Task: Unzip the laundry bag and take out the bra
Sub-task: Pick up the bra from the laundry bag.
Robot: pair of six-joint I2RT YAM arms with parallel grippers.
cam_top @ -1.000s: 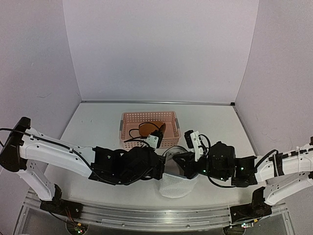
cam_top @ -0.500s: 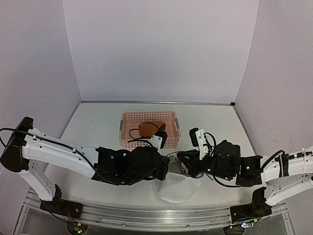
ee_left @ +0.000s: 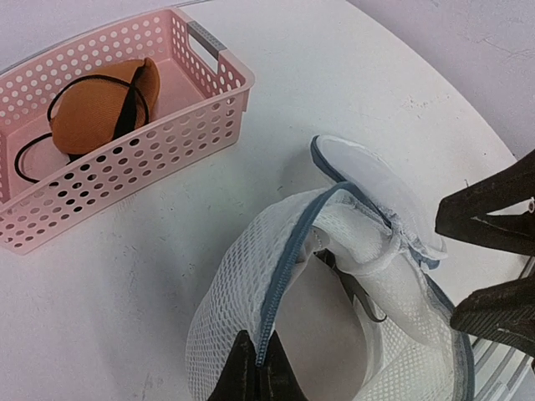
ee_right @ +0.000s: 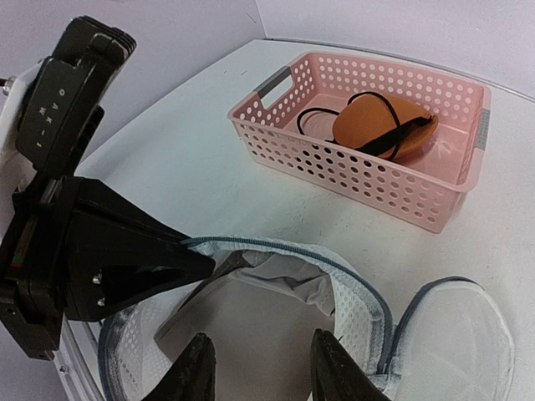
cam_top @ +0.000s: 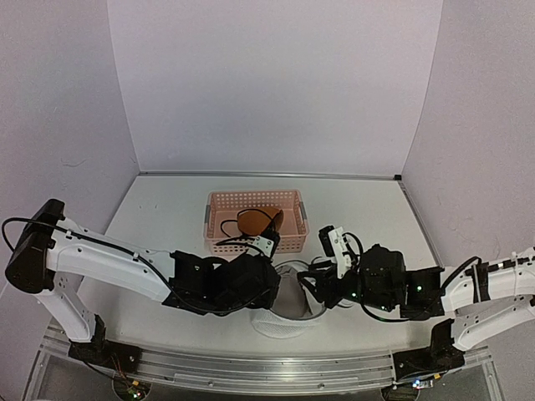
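Note:
The white mesh laundry bag (cam_top: 282, 322) lies between the two arms, unzipped, with its round lid (ee_left: 378, 189) flapped open to one side. My left gripper (ee_left: 257, 368) is shut on the bag's dark grey zip rim (ee_left: 288, 267). Inside the bag lies a pale beige bra (ee_right: 267, 330) with a dark strap (ee_left: 361, 294). My right gripper (ee_right: 261, 355) hangs open just over the bag's mouth and holds nothing. From above, the left gripper (cam_top: 272, 289) and the right gripper (cam_top: 314, 281) face each other across the bag (ee_right: 361, 307).
A pink lattice basket (cam_top: 254, 194) stands just behind the bag and holds an orange-brown bra (cam_top: 251, 221) with black straps. It also shows in the left wrist view (ee_left: 150, 159) and the right wrist view (ee_right: 368, 177). Walls enclose the table on three sides.
My right gripper has opened and let go of the bag. The bag has sunk lower and slumped towards the table's near edge. The left gripper keeps its grip on the rim.

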